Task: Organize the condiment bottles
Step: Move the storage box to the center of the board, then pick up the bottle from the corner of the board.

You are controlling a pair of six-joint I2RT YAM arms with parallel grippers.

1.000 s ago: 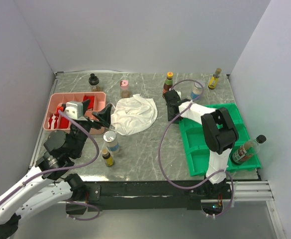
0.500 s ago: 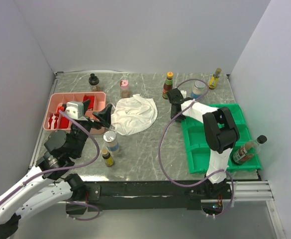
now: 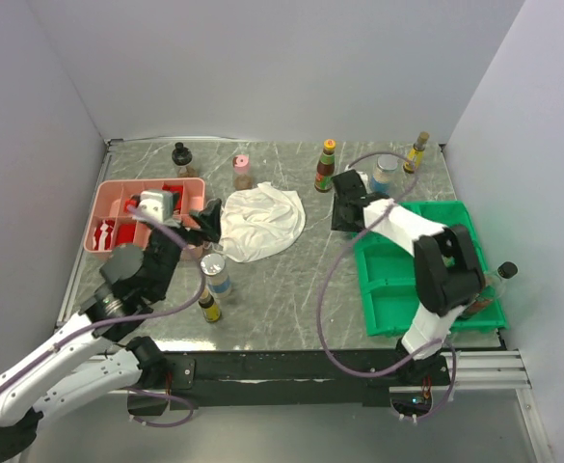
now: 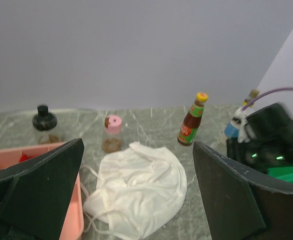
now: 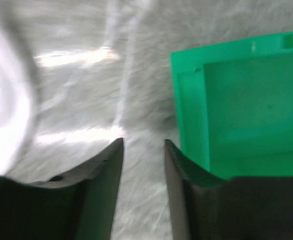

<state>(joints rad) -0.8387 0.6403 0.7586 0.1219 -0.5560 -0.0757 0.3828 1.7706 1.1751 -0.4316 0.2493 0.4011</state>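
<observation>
Condiment bottles stand along the back: a black-capped jar [image 3: 181, 157], a pink-capped jar [image 3: 242, 172], a red-labelled bottle [image 3: 326, 166], a blue-labelled clear one [image 3: 385, 174] and an amber one [image 3: 416, 152]. A silver-capped bottle [image 3: 216, 272] and a small yellow-capped dark bottle [image 3: 207, 305] stand at front left. A dark sauce bottle [image 3: 484, 287] lies in the green tray [image 3: 368, 289]. My left gripper [image 3: 193, 210] is open and empty, facing the white cloth [image 4: 141, 185]. My right gripper [image 3: 343, 214] is open and empty, low over the table beside the green tray's edge [image 5: 186, 100].
The pink tray [image 3: 103, 203] holds red items at the left. The white cloth [image 3: 257, 220] lies between the trays. Walls close in the back and both sides. In the left wrist view the red-labelled bottle [image 4: 193, 120] stands beyond the cloth.
My right gripper has risen a little at the green tray's left corner. My left arm has shifted slightly to the right.
</observation>
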